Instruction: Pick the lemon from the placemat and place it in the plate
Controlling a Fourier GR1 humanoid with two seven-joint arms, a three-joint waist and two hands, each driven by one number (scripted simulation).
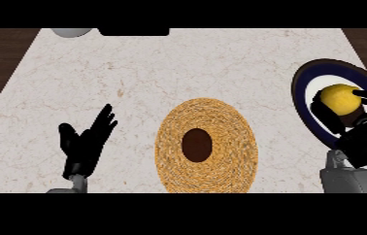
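Curling round the yellow lemon (341,98), the right hand (337,125) fingers hold it over the plate (305,81). Left of the plate, beyond the placemat (206,180), the left hand (82,144) rests, fingers spread.

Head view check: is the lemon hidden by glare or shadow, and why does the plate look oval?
Head view: lighting is flat, with no glare on the counter; the lemon shows bright yellow, partly covered by the right hand curled round it, not by shadow. The plate looks stretched and is cut by the right edge. The placemat is also stretched into an oval. The left hand rests open.
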